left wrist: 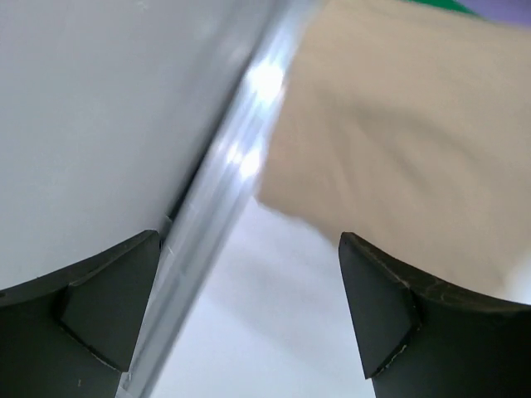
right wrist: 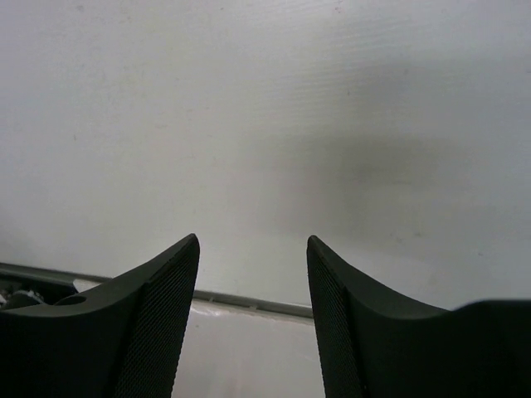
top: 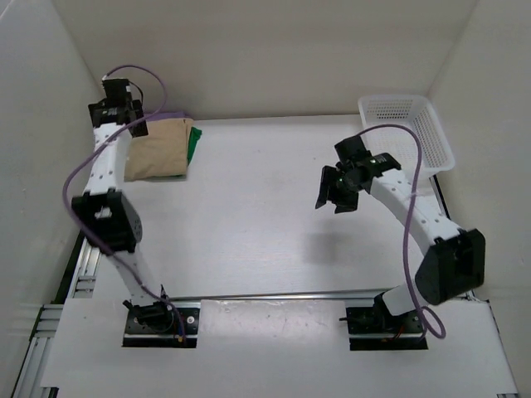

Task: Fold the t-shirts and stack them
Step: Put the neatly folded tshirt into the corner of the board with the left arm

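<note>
Three folded shirts lie in one stack at the far left corner of the desk (top: 265, 191), close to the left wall (left wrist: 99, 99). The tan shirt (top: 158, 149) is on top and covers most of the stack. The green shirt (top: 193, 145) shows only as a narrow strip along the stack's right edge. The purple shirt (left wrist: 510, 8) shows only as a sliver at the far edge. The order of the green and purple layers beneath the tan one cannot be determined. The left gripper (left wrist: 249, 240) hangs over the near left part of the stack, beside the metal strip (left wrist: 241, 166) at the foot of the wall. Its jaws are spread wide and released, with nothing between them, and the tan cloth lies below and ahead of the right finger. The right gripper (right wrist: 253, 240) is well apart from the stack, raised over bare desk right of centre. Its jaws are parted and empty, with only the desk surface visible in the gap. A white mesh basket (top: 406, 116) stands at the far right corner behind the right arm. No contents can be made out in it from the top view.
</note>
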Tool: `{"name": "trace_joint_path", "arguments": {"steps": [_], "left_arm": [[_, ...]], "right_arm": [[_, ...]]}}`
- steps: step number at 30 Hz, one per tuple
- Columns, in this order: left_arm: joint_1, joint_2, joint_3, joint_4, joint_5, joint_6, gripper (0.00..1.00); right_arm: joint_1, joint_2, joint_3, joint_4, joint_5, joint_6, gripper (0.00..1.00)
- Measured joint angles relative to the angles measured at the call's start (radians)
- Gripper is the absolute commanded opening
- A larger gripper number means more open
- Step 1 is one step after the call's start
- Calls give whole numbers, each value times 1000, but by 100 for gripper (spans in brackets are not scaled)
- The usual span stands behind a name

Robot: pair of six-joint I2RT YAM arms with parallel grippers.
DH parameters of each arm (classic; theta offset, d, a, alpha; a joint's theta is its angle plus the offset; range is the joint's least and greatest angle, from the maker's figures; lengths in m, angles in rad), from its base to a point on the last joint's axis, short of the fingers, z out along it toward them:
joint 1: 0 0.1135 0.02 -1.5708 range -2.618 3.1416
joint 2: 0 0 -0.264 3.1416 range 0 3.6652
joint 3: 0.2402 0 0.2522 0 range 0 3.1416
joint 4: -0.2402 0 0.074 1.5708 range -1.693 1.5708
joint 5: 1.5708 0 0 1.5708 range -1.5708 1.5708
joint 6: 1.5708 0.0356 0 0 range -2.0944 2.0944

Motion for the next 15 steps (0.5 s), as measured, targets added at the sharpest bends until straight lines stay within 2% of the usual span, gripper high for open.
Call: {"name": "trace_joint_path", "arguments": {"steps": [1,2,3,4,8,10,12,15], "left_arm": [[-3,-106,-74,-20,64,-2,100],[-4,-216,-134,-50,139,-2,100],[-4,-314,-184,-70,200,-2,100],[3,-427,-236,-96,255,-2,100],[80,-855,-491,-172,327,-2,100],[139,-1038,-690,-202,309,-5,100],[167,-1153,-875,-266,289,-5,100],[170,-1239,-1120,-367,289,-4,100]], "right_arm": [[0,-33,1,-17,0,-12,72],[-1,-77,0,-32,1,-28,89],[-2,-121,-2,-45,0,-38,97],[-2,-183,-10,-53,2,-58,100],[-3,-443,-105,-81,9,-68,100],[-3,-560,-184,-111,16,-52,100],[-3,-645,-267,-137,19,-23,100],[-3,-740,-412,-166,3,25,100]]}}
